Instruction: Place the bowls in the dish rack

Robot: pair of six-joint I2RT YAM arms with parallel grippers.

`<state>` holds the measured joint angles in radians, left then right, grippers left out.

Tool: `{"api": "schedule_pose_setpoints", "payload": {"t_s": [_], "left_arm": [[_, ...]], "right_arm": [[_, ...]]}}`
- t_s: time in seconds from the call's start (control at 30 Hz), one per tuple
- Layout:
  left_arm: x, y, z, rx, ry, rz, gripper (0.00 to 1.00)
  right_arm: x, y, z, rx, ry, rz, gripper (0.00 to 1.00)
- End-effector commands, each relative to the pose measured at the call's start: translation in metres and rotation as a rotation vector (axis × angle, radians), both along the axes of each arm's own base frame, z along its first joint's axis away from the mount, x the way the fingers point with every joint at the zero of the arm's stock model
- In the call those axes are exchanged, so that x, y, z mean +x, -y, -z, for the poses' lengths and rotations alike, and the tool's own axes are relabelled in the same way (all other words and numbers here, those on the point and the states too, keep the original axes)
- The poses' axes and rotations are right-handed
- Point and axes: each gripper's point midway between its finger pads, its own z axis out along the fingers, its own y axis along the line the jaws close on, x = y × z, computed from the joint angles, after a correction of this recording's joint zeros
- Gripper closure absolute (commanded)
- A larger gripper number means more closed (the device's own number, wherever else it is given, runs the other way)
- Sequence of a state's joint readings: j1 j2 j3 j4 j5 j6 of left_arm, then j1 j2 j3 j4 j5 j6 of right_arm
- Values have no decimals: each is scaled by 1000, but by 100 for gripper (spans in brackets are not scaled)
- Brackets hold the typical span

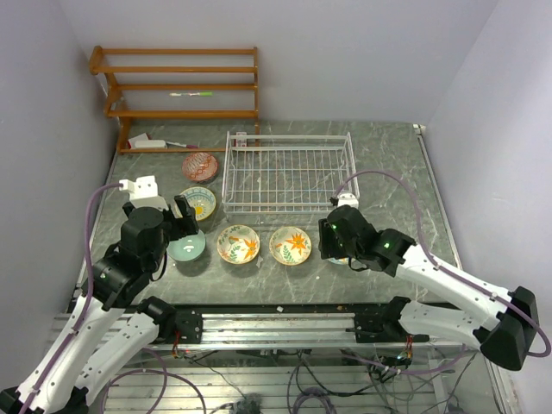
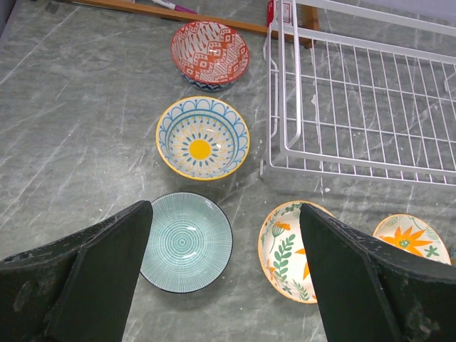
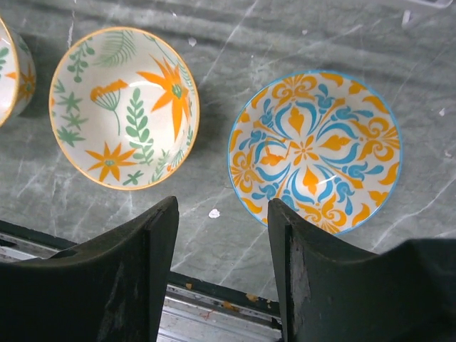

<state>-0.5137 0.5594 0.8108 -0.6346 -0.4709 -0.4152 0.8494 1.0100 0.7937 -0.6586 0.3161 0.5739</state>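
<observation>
Presently, the left claw [image 2: 224, 214] stands wide open and holds nothing. It hangs above the teal bowl [image 2: 187, 242], which shows between its fingers, nearer the left one. The right claw [image 3: 222, 206] is likewise open and empty, poised over the bare strip between a floral bowl [image 3: 122, 107] and the blue-and-orange bowl [image 3: 315, 151]. In the overhead view that last bowl is almost hidden under the arm.

Up the frame from the left claw sit the yellow-and-blue bowl [image 2: 202, 137] and then the red patterned bowl [image 2: 209, 53], in a column just left of the dish rack [image 1: 288, 172]. A second floral bowl [image 1: 238, 244] lies between the teal one and the first floral bowl, in a row across the lower middle of the overhead view.

Finding: the rack, at upper centre of the overhead view, holds no bowl. All six bowls sit upright on the table [image 1: 388, 155]. In my judgement loading is not yet begun and six placements are outstanding.

Surface: grey-green marbled finish with small white flecks. A wooden shelf [image 1: 177, 86] stands at upper left against pale lilac walls [image 1: 345, 52].
</observation>
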Motion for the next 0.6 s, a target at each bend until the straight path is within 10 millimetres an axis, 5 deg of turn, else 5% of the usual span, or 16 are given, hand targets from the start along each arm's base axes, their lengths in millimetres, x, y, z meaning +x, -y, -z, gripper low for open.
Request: {"api": "schedule_pose_setpoints", "payload": {"t_s": [0.0, 0.33, 0.57], "left_arm": [[-2, -6, -14, -12, 34, -20, 5], [-2, -7, -14, -7, 30, -29, 5], [-3, -8, -14, -11, 33, -31, 5]], "right_arm": [[-3, -7, 14, 22, -27, -4, 47], [0, -7, 49, -56, -72, -4, 48], [5, -3, 65, -115, -82, 6, 59]]}}
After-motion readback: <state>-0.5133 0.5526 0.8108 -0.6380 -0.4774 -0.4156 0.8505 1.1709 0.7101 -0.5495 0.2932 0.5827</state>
